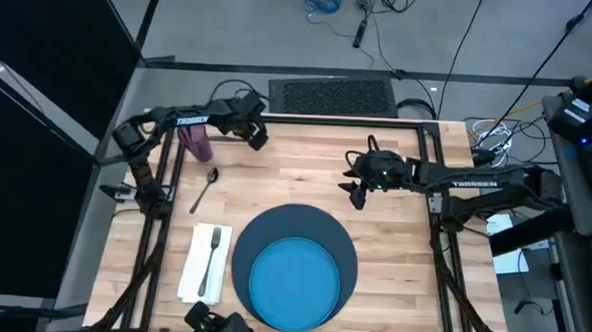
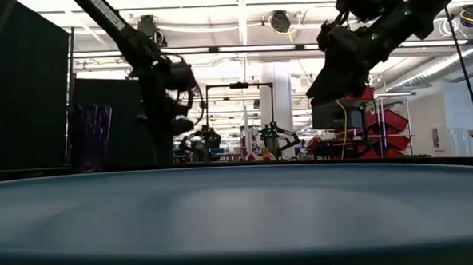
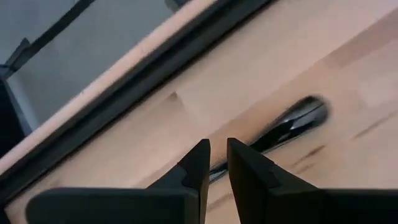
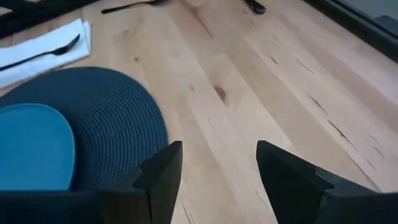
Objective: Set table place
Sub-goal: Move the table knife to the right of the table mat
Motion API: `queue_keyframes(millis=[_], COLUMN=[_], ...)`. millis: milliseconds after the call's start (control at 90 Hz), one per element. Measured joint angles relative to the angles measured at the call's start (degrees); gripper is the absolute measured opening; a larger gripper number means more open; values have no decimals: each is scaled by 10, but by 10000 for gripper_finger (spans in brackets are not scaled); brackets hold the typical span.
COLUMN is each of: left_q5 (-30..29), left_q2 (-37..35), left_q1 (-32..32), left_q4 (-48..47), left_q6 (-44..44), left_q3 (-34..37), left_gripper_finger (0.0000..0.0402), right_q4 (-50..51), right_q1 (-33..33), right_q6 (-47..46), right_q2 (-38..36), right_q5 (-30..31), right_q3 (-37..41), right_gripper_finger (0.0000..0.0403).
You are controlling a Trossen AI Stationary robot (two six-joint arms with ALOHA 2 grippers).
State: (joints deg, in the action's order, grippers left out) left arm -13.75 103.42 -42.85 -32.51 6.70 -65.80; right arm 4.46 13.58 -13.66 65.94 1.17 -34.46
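Pale planks of the table (image 1: pixel 392 250) fill my view. Left gripper (image 3: pixel 217 163) has its jaws nearly together, empty, over a dark utensil near the table's back edge. Right gripper (image 4: pixel 217 163), jaws apart, hovers right of the mat (image 1: pixel 344 250); plate (image 1: pixel 293 281), napkin (image 1: pixel 193 267), fork (image 1: pixel 211 257) bottom centre-left, cup (image 1: pixel 195 139) upper left.

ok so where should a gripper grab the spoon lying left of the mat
Grip the spoon at the middle of its thin handle, coming straight down from above with fingers across its width. It lies flat and alone on the bare table, bowl toward the purple cup, so the handle is the narrow, clear part.
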Motion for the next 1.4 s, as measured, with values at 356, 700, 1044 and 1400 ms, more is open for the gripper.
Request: queue_keyframes(millis=[356,700,1044,1400], left_q5=[-2,2,14,18], left_q2=[23,23,23,52], left_q1=[1,1,2,5], left_q4=[-6,-17,-38,-34], left_q6=[-5,-13,-30,-62], left_q3=[0,0,0,-2], left_gripper_finger=[42,42,42,42], right_q4=[-27,-30,-32,-34], right_q1=[0,0,0,0], right_q6=[5,4,4,5], right_q2=[1,1,1,1], right_q5=[0,-1,-15,-16], right_q3=[0,0,0,-8], right_gripper_finger=[192,192,192,192])
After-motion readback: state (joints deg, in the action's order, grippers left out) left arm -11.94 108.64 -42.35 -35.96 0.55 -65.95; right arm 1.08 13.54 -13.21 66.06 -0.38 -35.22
